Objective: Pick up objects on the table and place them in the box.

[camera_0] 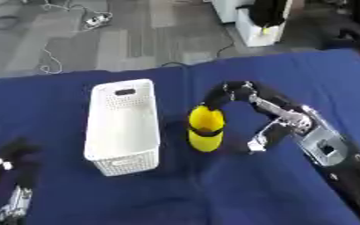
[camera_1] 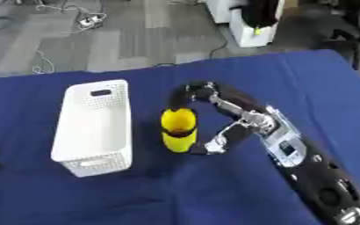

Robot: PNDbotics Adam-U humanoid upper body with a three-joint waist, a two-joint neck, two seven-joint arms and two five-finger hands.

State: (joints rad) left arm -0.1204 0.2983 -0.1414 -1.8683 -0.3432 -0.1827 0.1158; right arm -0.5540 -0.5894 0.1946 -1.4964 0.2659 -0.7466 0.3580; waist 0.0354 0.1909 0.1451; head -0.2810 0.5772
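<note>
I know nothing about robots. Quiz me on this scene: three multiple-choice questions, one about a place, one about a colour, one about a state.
1. Where is the cup relative to the basket?
A. inside it
B. on the cloth to its right
C. behind it

2. What colour is the cup?
A. yellow
B. red
C. green

3. What is the right hand doing?
A. resting far from the cup
B. inside the basket
C. fingers curled at the cup

Answers: 1 B, blue cloth shows between them. 2 A, it is plainly yellow. 3 C, black fingers wrap the cup's far end.
</note>
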